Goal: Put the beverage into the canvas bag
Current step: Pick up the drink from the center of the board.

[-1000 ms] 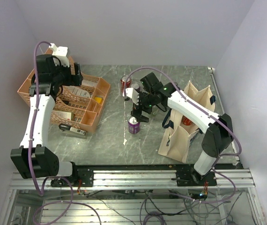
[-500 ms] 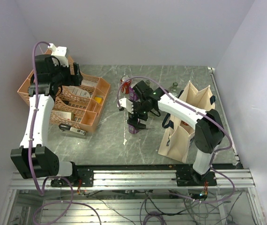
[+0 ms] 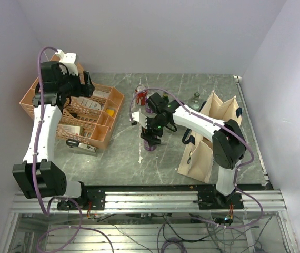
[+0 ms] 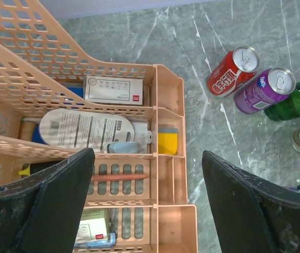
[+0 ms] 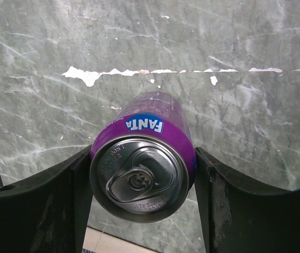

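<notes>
**Right gripper on the Fanta can**

The right gripper [image 5: 142,174] pressed both sides of the upright purple Fanta can [image 5: 142,168], which stood on the table [image 3: 118,153] near the canvas bag [image 3: 205,153]. The can looked smooth, thin-walled and probably full, so a moderate mid-body squeeze suited it. The left gripper [image 4: 149,174] gaped wide above the orange file tray [image 4: 163,84].

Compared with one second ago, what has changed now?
The right gripper came down from above the purple can and closed its fingers on both sides; the can is not lifted yet. The left gripper, open over the orange trays, and the canvas bag stayed put.
</notes>
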`<state>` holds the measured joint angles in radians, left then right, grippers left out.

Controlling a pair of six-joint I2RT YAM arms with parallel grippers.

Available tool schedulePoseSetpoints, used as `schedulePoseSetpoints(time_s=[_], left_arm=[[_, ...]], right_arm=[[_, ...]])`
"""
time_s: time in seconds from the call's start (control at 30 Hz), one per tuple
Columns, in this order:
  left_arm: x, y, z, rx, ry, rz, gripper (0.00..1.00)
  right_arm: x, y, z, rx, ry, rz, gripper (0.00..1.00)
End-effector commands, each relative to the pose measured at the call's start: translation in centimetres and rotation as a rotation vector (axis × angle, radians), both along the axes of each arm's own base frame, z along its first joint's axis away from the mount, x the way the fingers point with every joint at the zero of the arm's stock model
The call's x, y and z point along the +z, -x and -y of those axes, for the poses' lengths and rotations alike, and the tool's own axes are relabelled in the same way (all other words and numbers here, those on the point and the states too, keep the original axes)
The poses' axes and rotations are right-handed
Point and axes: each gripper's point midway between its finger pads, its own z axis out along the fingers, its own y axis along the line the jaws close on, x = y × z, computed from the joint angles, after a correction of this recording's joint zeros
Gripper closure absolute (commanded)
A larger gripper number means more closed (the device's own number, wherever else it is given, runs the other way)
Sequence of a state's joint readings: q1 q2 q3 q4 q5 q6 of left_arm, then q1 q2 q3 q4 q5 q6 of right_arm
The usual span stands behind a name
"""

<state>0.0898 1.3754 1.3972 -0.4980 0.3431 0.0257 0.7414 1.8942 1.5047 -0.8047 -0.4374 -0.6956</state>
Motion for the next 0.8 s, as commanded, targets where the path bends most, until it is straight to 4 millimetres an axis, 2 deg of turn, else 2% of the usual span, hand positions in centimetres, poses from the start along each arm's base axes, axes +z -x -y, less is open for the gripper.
schedulePoseSetpoints(time_s=[0.0,0.13,0.27,0.33,0.43,0.57,0.7,0.77], left_arm=[[0.2,-0.7,0.8,-0.053,0.023,0.020,0.07],[0.0,-1.0,2.3,-0.109,-0.018,0.019,0.07],[-0.6,-1.1,4.0,-0.163,-0.064,0.008,0.06],[-0.7,-1.1,5.6,-0.199,-0.052,0.003,0.06],[-0.7,-1.2,7.4,-0.238,-0.009,-0.004,0.07],[-0.9,-1.4,10.0,-0.310,-0.006,-0.009,0.07],[-0.9,-1.1,13.4,-0.399,0.002,-0.012,0.07],[-0.8,-0.9,15.4,-0.452,0.005,-0.012,0.07]], right_arm=[[3.1,-0.7,-1.5,-0.016,-0.080,0.039,0.46],[7.1,-1.5,-2.1,-0.058,-0.153,0.088,0.55],[12.5,-2.6,-1.6,-0.119,-0.239,0.149,0.59],[15.4,-3.0,-0.8,-0.153,-0.275,0.181,0.59],[20.0,-3.8,1.1,-0.212,-0.331,0.235,0.60],[25.1,-4.7,4.3,-0.311,-0.384,0.310,0.61],[28.6,-5.2,7.8,-0.413,-0.398,0.397,0.61],[29.7,-5.0,9.5,-0.465,-0.394,0.430,0.62]])
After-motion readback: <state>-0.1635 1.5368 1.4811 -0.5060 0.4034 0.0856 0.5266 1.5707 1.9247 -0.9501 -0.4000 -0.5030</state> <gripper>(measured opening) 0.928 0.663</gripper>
